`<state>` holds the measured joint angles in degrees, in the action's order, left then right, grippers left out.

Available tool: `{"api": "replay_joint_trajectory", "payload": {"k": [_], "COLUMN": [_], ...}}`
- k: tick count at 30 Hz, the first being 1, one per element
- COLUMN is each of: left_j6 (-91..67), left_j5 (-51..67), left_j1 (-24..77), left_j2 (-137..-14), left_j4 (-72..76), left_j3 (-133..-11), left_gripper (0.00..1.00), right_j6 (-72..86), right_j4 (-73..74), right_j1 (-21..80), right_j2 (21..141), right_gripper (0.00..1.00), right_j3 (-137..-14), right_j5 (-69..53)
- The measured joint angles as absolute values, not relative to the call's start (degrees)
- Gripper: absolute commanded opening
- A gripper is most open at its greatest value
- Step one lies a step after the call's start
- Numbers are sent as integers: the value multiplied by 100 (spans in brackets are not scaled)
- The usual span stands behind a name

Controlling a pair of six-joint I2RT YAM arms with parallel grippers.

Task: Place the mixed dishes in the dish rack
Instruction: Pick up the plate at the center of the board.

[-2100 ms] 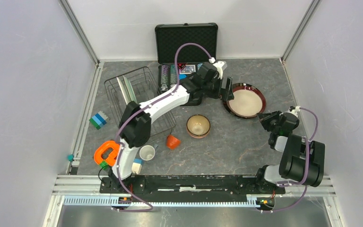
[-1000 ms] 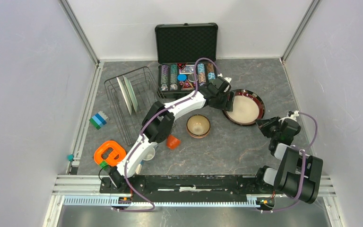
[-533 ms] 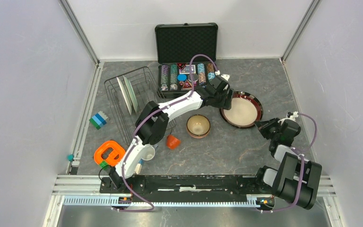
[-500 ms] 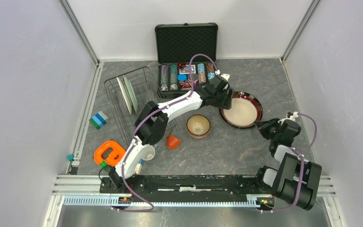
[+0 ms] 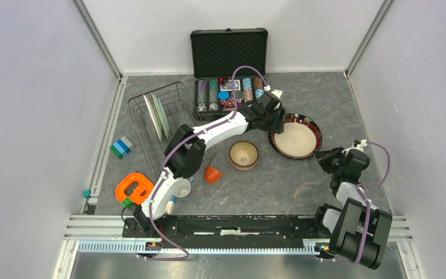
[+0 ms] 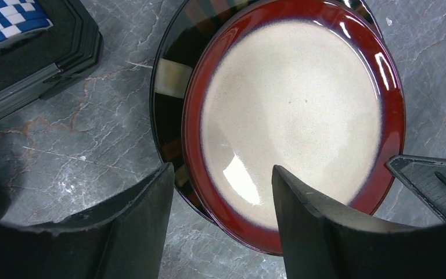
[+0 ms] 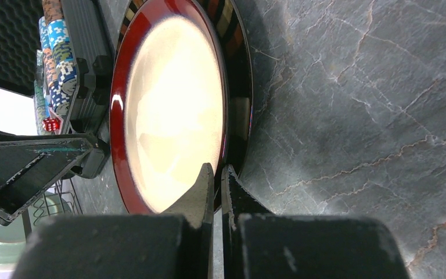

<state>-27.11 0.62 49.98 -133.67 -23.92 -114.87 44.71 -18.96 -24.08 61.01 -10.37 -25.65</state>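
The open poker chip case (image 5: 228,55) is sitting at the far edge of the table (image 5: 279,186), its near right corner just beside the left gripper (image 5: 274,121). The tan bowl (image 5: 244,155) is standing upright near the plate's left side. The orange cup (image 5: 211,174), white cup (image 5: 180,188), orange ring toy (image 5: 133,188) and toy block (image 5: 121,147) are lying well to the left. The left arm's own links are stretching across the near right corner of the dish rack (image 5: 138,104), whose long sides are running far to near with two pale plates (image 5: 150,116) standing on edge inside. The dark-rimmed plate (image 5: 295,139) is lying flat, face up, right of centre. It is round, so no axis is leading, and a dark patterned band is showing outside its red ring; whether that is a second plate beneath, I cannot tell. The left gripper's jaws are standing spread, straddling the plate's far left rim. The right gripper (image 7: 215,171) is clenched on the plate's near right rim. Compared with two seconds ago, the plate is sitting nearer the arms and slightly left, and the chip trays are showing uncovered.
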Motion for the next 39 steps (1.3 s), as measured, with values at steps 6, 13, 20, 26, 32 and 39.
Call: {"api": "replay_joint_trajectory", "payload": {"k": [6,13,20,26,32,39], "left_j6": [-2764,-2869,-3013,-3114,-3155,-3159], "left_j5": [158,217,434,497,582,871], "left_j1": [4998,5002,4974,4869,4823,4777], "left_j2": [-13445,-13686,-13725,-13727,-13727,-13729], "left_j4": [-2403,-2375,-2303,-2235,-2182,-2078], "left_j3": [-11524,-11550,-11528,-11410,-11384,-11375], "left_gripper": [65,60,37,13,2,2], "right_j6": [4495,4523,4515,4497,4414,4313], "right_j4": [-1903,-1920,-1966,-2235,-2432,-2648], "right_j1": [-2412,-2412,-2414,-2449,-2451,-2449], "right_j2": [5946,5894,5898,6123,6285,6517], "right_gripper": [0,0,2,7,18,24], "right_j3": [-937,-884,-869,-856,-856,-856], "right_j5": [-2561,-2574,-2571,-2609,-2668,-2735]}}
